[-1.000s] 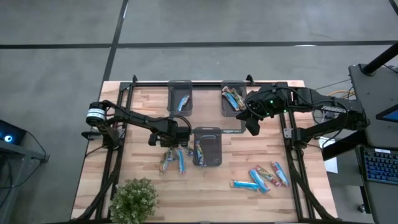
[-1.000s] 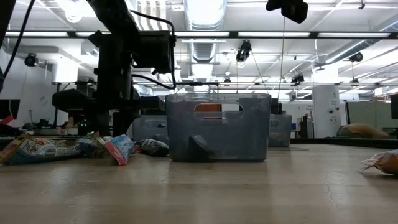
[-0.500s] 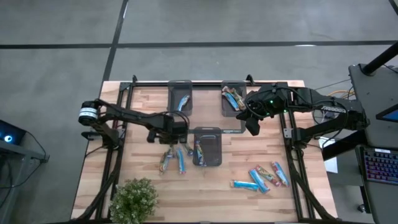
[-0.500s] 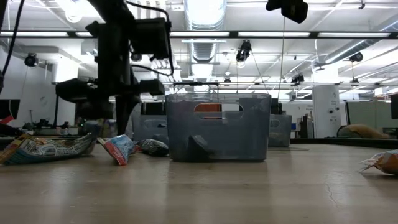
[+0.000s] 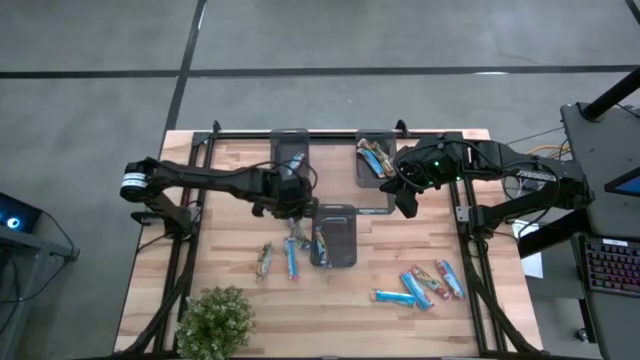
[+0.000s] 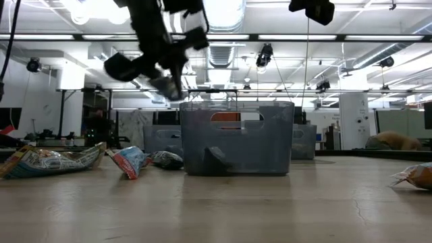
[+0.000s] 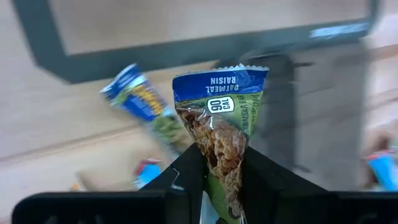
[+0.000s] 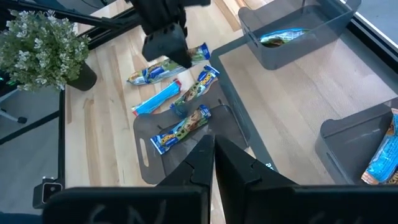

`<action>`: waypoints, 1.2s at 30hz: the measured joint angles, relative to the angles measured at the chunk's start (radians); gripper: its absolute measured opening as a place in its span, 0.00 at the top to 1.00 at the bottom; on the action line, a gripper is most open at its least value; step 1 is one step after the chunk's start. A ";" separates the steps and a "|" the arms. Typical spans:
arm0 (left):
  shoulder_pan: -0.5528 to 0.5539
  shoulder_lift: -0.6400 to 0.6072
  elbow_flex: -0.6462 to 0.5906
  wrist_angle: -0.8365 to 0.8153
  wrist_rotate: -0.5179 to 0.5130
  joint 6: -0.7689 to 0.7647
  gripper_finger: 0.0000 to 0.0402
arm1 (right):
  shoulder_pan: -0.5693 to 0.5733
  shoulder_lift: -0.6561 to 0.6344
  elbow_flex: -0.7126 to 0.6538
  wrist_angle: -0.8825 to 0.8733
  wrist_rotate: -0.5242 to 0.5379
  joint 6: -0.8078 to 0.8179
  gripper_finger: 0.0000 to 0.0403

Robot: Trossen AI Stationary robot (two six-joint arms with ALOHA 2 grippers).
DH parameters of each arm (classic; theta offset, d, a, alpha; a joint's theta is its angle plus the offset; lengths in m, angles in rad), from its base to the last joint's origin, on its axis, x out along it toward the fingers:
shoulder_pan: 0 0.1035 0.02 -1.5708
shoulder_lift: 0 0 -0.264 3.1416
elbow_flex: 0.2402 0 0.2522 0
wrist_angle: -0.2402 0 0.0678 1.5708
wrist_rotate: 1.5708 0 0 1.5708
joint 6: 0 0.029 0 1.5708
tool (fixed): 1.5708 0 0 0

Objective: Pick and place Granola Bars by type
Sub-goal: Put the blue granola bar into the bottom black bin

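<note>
My left gripper [image 7: 221, 169] is shut on a granola bar [image 7: 219, 106] in a blue and green wrapper, high above the table beside the near centre tray [image 5: 340, 245]. The low view shows the left gripper [image 6: 164, 75] raised well off the wood. Three bars [image 5: 264, 260] [image 5: 291, 258] lie flat on the table below it, and another lies in the centre tray [image 8: 183, 127]. Several more bars [image 5: 420, 285] lie at the near right. My right gripper [image 5: 405, 205] hangs shut and holding nothing by the far right tray [image 5: 375, 165]. My left gripper pinches the bar's near end [image 7: 222, 163] between its two fingers [image 7: 186, 171], one on each long edge, and the wrapper narrows there. The fingers slant downward from the table's left. The bar sticks out past the fingertips, lifted clear of the table.
The far left tray [image 5: 291, 155] holds a bar, and the far right tray holds several. A potted plant [image 5: 215, 320] stands at the near left corner. Black frame rails [image 5: 190, 250] run along the table's left and right sides.
My left gripper has risen from the bars on the table, carrying one bar clear of them, and has gone toward the far edge and a little right while tipping less steeply. The other bars stay on the table.
</note>
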 joint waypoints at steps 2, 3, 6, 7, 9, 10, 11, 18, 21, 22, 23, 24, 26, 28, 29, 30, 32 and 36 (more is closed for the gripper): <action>0.000 0.000 0.037 0.003 -0.017 0.010 0.83 | 0.000 0.000 0.000 0.000 0.000 0.000 0.98; 0.000 0.000 0.053 0.006 -0.027 0.015 0.83 | 0.000 0.000 0.000 0.000 0.000 0.000 0.98; 0.000 0.000 0.079 0.012 -0.076 0.021 0.83 | 0.000 0.000 0.000 0.000 0.001 0.000 0.98; 0.001 0.000 0.083 0.023 -0.082 0.021 0.83 | 0.000 0.000 0.000 0.000 0.001 0.000 0.98; 0.002 0.000 0.089 0.054 -0.086 0.021 0.83 | 0.000 0.000 0.000 0.000 0.004 0.000 0.98; 0.002 0.000 0.091 0.068 -0.087 0.020 0.83 | 0.000 0.000 0.000 0.000 0.004 0.000 0.98; 0.002 0.000 0.092 0.087 -0.086 0.018 0.83 | 0.000 0.000 0.000 0.000 0.005 0.000 0.98; 0.000 0.008 0.093 0.187 -0.057 0.017 0.83 | -0.001 0.000 0.000 0.000 0.008 0.001 0.98; -0.007 0.024 0.093 0.228 -0.035 0.017 0.83 | -0.001 0.000 0.000 0.000 0.009 0.001 0.98; -0.011 0.029 0.093 0.233 -0.024 0.017 0.83 | -0.001 0.000 0.000 -0.001 0.010 0.001 0.98; -0.017 0.038 0.092 0.233 -0.016 0.016 0.83 | -0.001 0.000 0.000 -0.001 0.011 0.001 0.98; -0.021 0.050 0.092 0.247 -0.009 0.015 0.83 | -0.001 0.000 0.000 -0.001 0.011 0.001 0.98; -0.032 0.068 0.092 0.287 0.015 0.011 0.83 | -0.001 0.000 0.000 -0.001 0.020 0.001 0.98; -0.041 0.085 0.092 0.294 0.033 0.005 0.83 | -0.001 0.000 0.000 -0.002 0.027 0.001 0.98; -0.046 0.095 0.092 0.306 0.033 -0.006 0.83 | -0.001 0.000 0.000 -0.002 0.027 0.001 0.98; -0.051 0.100 0.092 0.309 0.034 -0.014 0.83 | -0.002 0.000 0.000 -0.002 0.027 0.001 0.98; -0.059 0.118 0.092 0.300 0.034 -0.022 0.83 | -0.002 0.000 0.000 -0.002 0.027 0.001 0.98; -0.068 0.141 0.092 0.306 0.035 -0.057 0.83 | -0.003 0.000 0.000 -0.003 0.027 0.001 0.98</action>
